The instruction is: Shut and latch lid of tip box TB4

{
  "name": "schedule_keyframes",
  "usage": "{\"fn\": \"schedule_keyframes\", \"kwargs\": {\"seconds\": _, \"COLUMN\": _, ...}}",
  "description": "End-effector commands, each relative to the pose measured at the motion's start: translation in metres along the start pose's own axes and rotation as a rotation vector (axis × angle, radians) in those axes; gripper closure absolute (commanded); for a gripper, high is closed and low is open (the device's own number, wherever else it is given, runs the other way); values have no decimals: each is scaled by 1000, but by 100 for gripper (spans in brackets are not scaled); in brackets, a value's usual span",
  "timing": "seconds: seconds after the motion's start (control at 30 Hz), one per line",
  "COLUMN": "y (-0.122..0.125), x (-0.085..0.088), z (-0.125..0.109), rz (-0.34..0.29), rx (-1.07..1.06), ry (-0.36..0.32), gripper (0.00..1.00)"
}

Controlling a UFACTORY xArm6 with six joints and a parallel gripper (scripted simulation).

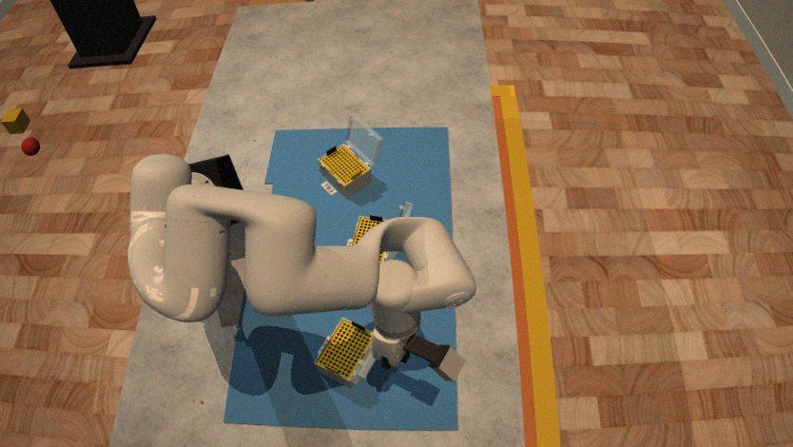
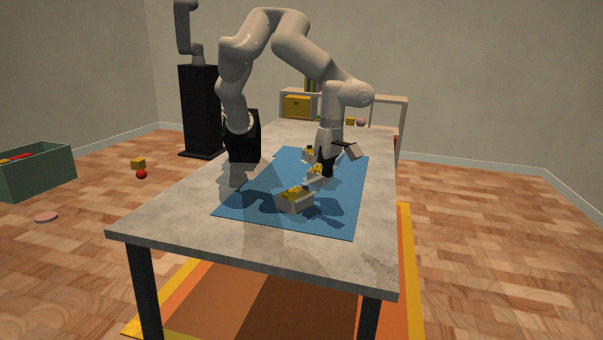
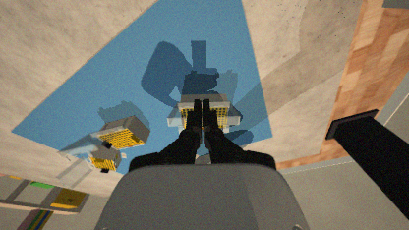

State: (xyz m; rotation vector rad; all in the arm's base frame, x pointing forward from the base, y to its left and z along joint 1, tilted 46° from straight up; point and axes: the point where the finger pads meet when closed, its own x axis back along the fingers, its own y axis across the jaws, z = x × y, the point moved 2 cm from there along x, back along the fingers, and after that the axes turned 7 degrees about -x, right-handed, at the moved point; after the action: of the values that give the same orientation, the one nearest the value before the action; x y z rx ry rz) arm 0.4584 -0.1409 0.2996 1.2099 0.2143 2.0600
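Observation:
Three tip boxes with yellow inserts stand on the blue mat. The far box [image 1: 345, 166] has its clear lid [image 1: 365, 138] standing open. The middle box [image 1: 367, 228] is mostly hidden by my arm; a bit of its lid [image 1: 405, 209] shows. The near box [image 1: 343, 350] also shows in the wrist view [image 3: 204, 114] and in the side view [image 2: 295, 198]. My gripper [image 1: 388, 361] is shut and empty, raised just behind the near box's rear edge; its fingertips point down behind that box's lid. The ID stickers are too small to read.
A strip of label tape [image 1: 328, 187] lies in front of the far box. The arm's black base [image 1: 217, 171] stands at the mat's left. The table edge [image 1: 488, 277] runs right of the mat. A black pedestal [image 2: 200, 109] stands beyond the table.

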Motion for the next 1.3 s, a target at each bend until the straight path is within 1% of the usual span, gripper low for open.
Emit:
{"fn": "schedule_keyframes", "kwargs": {"seconds": 0.0, "y": 0, "x": -4, "z": 1, "rz": 1, "rx": -1, "ry": 3, "gripper": 100}}
{"fn": "schedule_keyframes", "kwargs": {"seconds": 0.13, "y": 0, "x": -11, "z": 1, "rz": 1, "rx": -1, "ry": 3, "gripper": 100}}
{"fn": "schedule_keyframes", "kwargs": {"seconds": 0.2, "y": 0, "x": -11, "z": 1, "rz": 1, "rx": -1, "ry": 3, "gripper": 100}}
{"fn": "schedule_keyframes", "kwargs": {"seconds": 0.7, "y": 0, "x": -36, "z": 1, "rz": 1, "rx": -1, "ry": 3, "gripper": 100}}
{"fn": "schedule_keyframes", "kwargs": {"seconds": 0.77, "y": 0, "x": -36, "z": 1, "rz": 1, "rx": -1, "ry": 3, "gripper": 100}}
{"fn": "schedule_keyframes", "kwargs": {"seconds": 1.0, "y": 0, "x": -47, "z": 1, "rz": 1, "rx": -1, "ry": 3, "gripper": 100}}
{"fn": "schedule_keyframes", "kwargs": {"seconds": 1.27, "y": 0, "x": -47, "z": 1, "rz": 1, "rx": -1, "ry": 3, "gripper": 100}}
